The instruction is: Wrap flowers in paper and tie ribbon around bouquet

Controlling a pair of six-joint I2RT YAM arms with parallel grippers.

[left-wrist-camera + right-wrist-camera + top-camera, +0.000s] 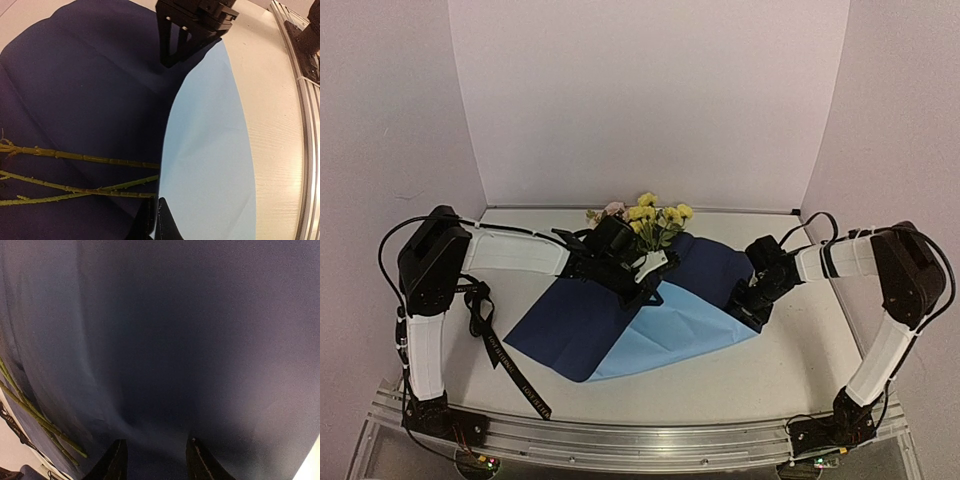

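Though the ribbon [515,372] bears pale lettering, none is legible.

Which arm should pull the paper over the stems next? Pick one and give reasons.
Probably left. The left gripper is shut on the paper at its folded light blue edge, right beside the stems. The right gripper sits at the right corner, jaws apart over navy.

Paper [575,335] lies navy side up, its near right part folded over showing light blue; yellow and pink flowers [655,215] rest at its far edge, stems across the navy; black ribbon [505,357] trails left, apart
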